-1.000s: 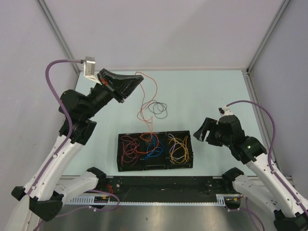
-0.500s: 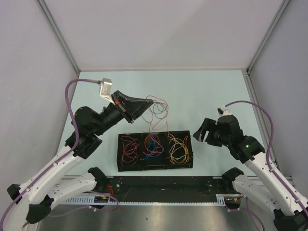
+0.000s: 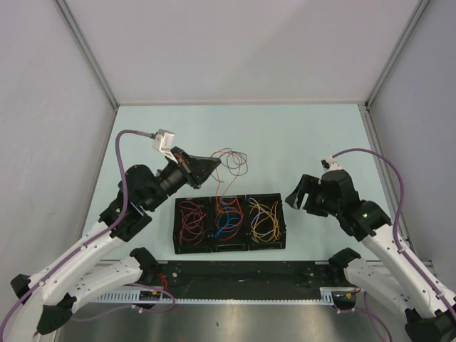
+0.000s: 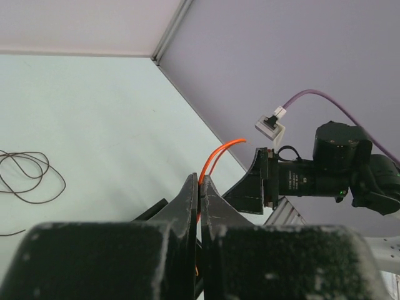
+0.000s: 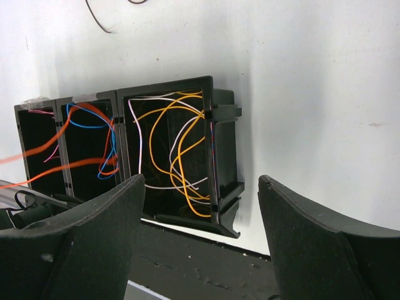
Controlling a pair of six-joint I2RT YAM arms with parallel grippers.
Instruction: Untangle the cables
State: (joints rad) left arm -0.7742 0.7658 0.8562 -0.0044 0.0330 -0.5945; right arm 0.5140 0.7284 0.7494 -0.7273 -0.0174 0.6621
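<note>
Pinching a hair-thin orange wire, my left fingers look pressed together from above. They form a black wedge hanging over the pale green bench, just behind the black plastic three-compartment tray. The strand arcs out from the tips, curls over and drops into the middle compartment, where blue and red wires lie in loose loops. Red and pinkish wires fill the left compartment, and yellow and white wires fill the right one. A thin brown wire loop lies on the bench just beside my left tips. My right fingers are spread and hold nothing, in the air beside the tray's right end.

From my left wrist, the left fingers are flat, matte black pads shut face to face. The orange wire is clamped in the seam and springs out as a smooth, bright arc. The brown wire loop rests limp in overlapping rings on the smooth bench.

From my right wrist, the right fingers are chunky, slightly grainy black blocks standing wide apart and touching nothing, beside the tray. The yellow and white wires curl in the compartment seen between them. The blue and red wires sit in the next one. Two blurred orange strands run from there off the left edge.
</note>
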